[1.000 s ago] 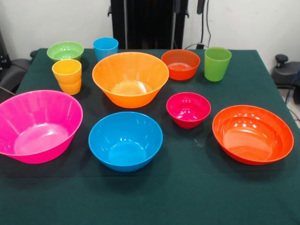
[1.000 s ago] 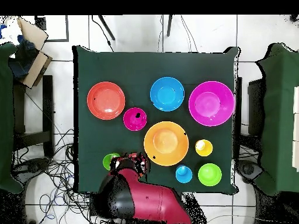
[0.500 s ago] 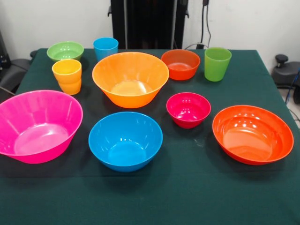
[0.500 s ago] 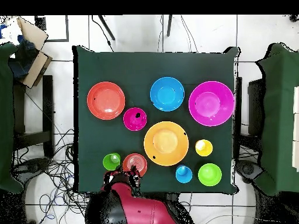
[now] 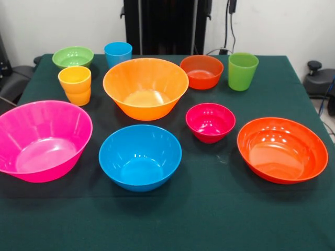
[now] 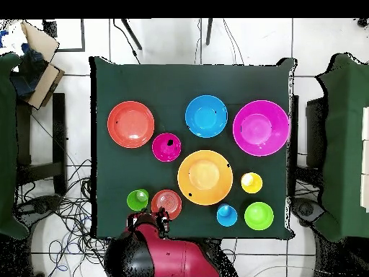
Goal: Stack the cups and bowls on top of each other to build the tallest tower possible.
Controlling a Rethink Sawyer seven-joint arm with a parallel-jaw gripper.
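Cups: green cup (image 5: 243, 70), blue cup (image 5: 118, 54), yellow-orange cup (image 5: 75, 84), upright and apart.
Bowls: big orange bowl (image 5: 145, 87) mid-table, big pink bowl (image 5: 42, 140) beside medium blue bowl (image 5: 140, 157).
Stacking: none.

Near strip of green table (image 5: 172, 219) is lying open. Big orange bowl (image 5: 145, 86) is blocking the centre; small magenta bowl (image 5: 210, 122) and medium blue bowl (image 5: 140, 156) are crowding it, leaving only narrow gaps.

no legible text, labels or numbers

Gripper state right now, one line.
Gripper: open; it sits at the table's near edge by the small orange-red bowl, holding nothing visible.
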